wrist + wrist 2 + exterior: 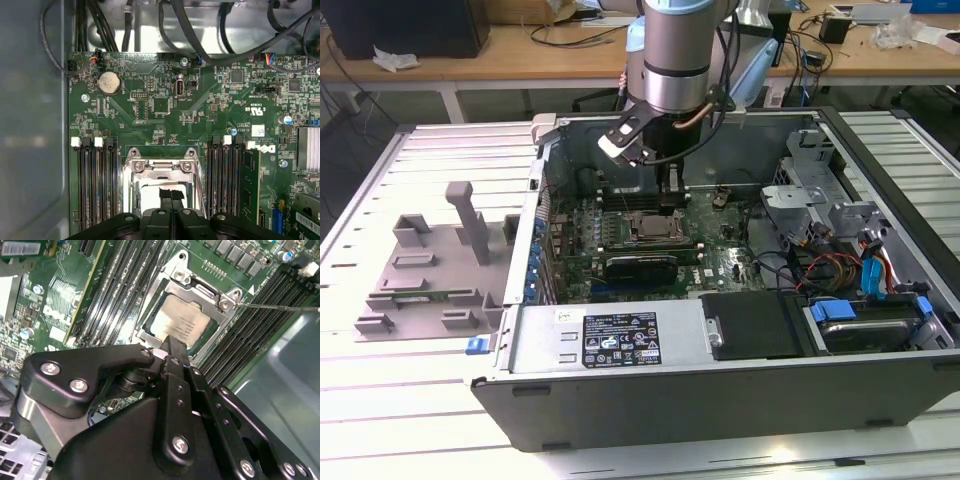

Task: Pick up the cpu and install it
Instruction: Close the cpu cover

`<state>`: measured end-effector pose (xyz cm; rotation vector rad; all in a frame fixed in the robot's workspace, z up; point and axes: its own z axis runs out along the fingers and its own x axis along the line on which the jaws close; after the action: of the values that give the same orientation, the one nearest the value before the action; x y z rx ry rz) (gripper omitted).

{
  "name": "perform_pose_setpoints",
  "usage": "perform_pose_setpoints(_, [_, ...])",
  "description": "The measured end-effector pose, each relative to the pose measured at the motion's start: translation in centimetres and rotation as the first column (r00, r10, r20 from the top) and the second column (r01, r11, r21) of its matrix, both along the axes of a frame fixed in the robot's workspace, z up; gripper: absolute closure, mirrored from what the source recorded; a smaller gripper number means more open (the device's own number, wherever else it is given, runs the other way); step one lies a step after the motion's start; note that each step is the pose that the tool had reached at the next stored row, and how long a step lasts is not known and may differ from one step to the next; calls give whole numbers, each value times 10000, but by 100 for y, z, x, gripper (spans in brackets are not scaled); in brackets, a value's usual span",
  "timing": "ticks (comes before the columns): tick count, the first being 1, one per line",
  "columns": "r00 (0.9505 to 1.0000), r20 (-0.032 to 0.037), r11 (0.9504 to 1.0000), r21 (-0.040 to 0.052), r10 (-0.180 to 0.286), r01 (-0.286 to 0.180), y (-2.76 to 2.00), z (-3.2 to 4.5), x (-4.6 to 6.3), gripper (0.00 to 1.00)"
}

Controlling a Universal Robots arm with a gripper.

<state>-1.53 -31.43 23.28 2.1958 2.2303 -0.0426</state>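
In the exterior view, my claw [668,196] is hanging inside the open computer case [720,400], just above the socket frame [650,230] on the green board [725,255]. From this side I cannot make out the cpu within the socket frame, nor how my fingers are standing. Grey plastic blocks [430,265] are sitting outside the case, well apart from the socket frame, toward the exterior view's left.

In the second wrist view, the cpu [182,322] is lying flat inside the socket frame [181,276], with its pale metal top facing up. My claw [172,346] is pointing down at the rim of the socket frame, right at one edge of the cpu. My fingers [175,367] are pressing together, with nothing pinched between them. I cannot tell whether the tip is touching the chip or hovering just above it. Long dark memory slots [125,285] are running alongside the socket frame.

In the first wrist view, the socket frame [160,167] is sitting between two banks of memory slots [95,185]. The cpu [150,195] is showing pale inside the socket frame. My claw [171,194] is covering the middle of the cpu, and only a thin seam is showing between the two dark fingers [166,199]. A round coin battery [109,82] is lying on the board, well apart from the socket frame.
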Motion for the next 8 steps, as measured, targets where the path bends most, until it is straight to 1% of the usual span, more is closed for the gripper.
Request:
perform_pose_setpoints(1, [9991,0,9991,1,413,-413,0,0,0,89])
perform_pose_setpoints(2, [9966,-1,9966,0,821,-821,0,0,0,89])
perform_pose_setpoints(5, [9899,0,9899,0,1417,-1417,0,0,0,89])
perform_pose_setpoints(6, [9863,-1,9863,0,1648,-1648,0,0,0,89])
perform_pose_setpoints(7, [9810,-1,9810,0,1938,-1938,0,0,0,89])
perform_pose_setpoints(8, [9746,0,9746,0,2241,-2241,0,-1,0,89])
